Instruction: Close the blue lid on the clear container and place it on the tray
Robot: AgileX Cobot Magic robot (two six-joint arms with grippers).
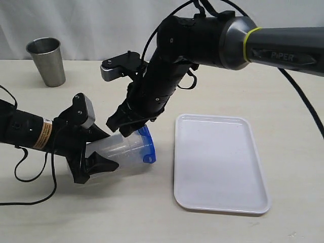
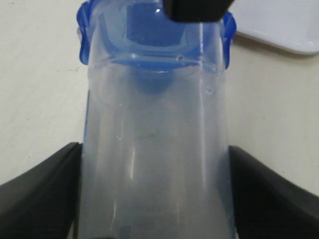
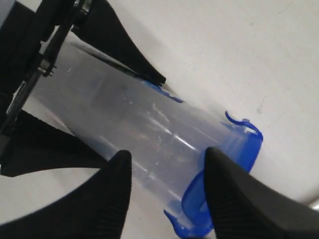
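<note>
The clear container point(image 1: 119, 152) lies on its side just above the table, and my left gripper point(image 1: 104, 151) is shut on its body. Its mouth points toward the tray point(image 1: 220, 202), with the blue lid point(image 1: 147, 144) sitting on it. In the left wrist view the container point(image 2: 154, 149) fills the gap between both black fingers, and the lid point(image 2: 149, 30) is at its far end. My right gripper point(image 1: 126, 126) hovers open over the lid end. In the right wrist view its fingers point(image 3: 114, 194) stand apart above the container point(image 3: 129, 119), one of them over the lid point(image 3: 239, 149).
A steel cup point(image 1: 46, 61) stands upright at the back left of the table. The white tray lies flat to the right of the container, and a corner of the tray point(image 2: 284, 25) shows in the left wrist view. Black cables trail behind both arms.
</note>
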